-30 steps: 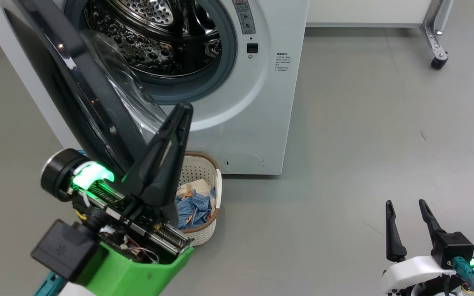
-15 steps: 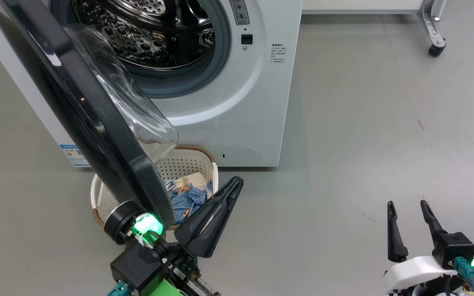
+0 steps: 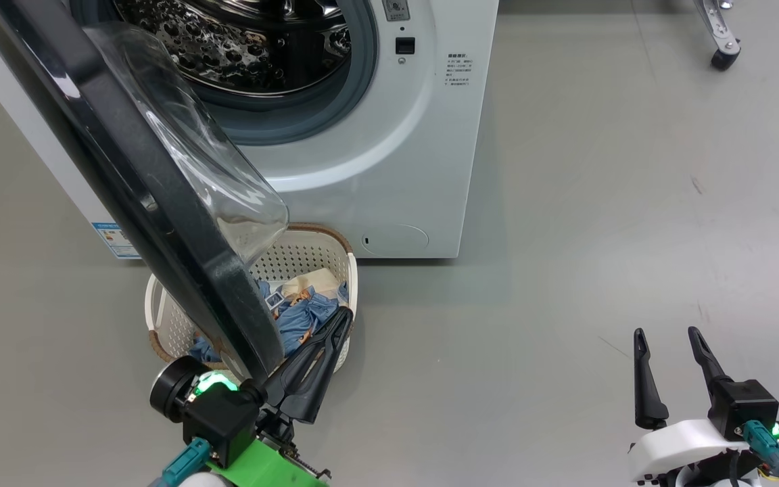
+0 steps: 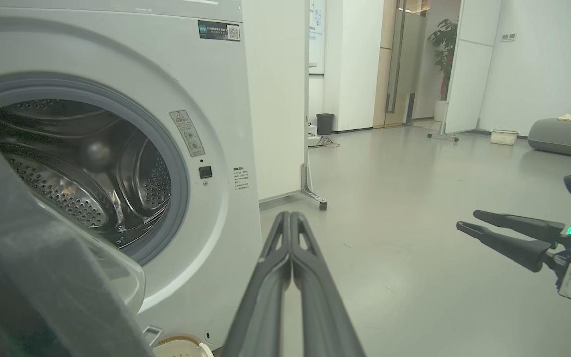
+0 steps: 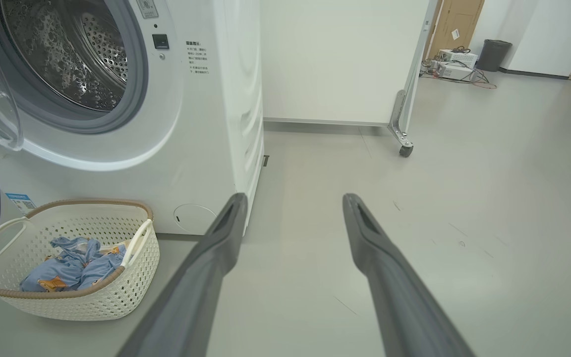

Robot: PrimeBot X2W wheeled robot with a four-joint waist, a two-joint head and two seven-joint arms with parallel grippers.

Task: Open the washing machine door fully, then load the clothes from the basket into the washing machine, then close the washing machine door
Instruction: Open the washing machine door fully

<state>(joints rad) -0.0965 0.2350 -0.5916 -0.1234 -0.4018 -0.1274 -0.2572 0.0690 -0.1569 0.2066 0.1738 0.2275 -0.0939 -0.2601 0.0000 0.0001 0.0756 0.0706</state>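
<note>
Obs.: the washing machine door (image 3: 186, 257) is seen swung out from the washing machine (image 3: 396, 169), not judged fully open. Its lower edge hangs over the basket (image 3: 295, 260), which stands on the floor against the machine front. The clothes (image 3: 305, 314) lie bunched inside the basket, partly hidden by the door.

Left claw (image 3: 342, 314): fingers pressed together, nothing pinched, held just beside the door's lower edge, over the basket's near rim. Right claw (image 3: 666, 331): spread, empty, well apart over the floor.

Handling, judged:
- Door: stiff, hinged, probably weighty. The glossy rim is expected to be slippery, so a push on its edge or inner face is preferred to a pinch. The glass bowl is to be avoided.
- Clothes: soft, light, limp. A raised fold at the top of the heap is to be pinched; trailing fabric may snag the basket rim.
- Basket: light, likely to slide if dragged.
</note>
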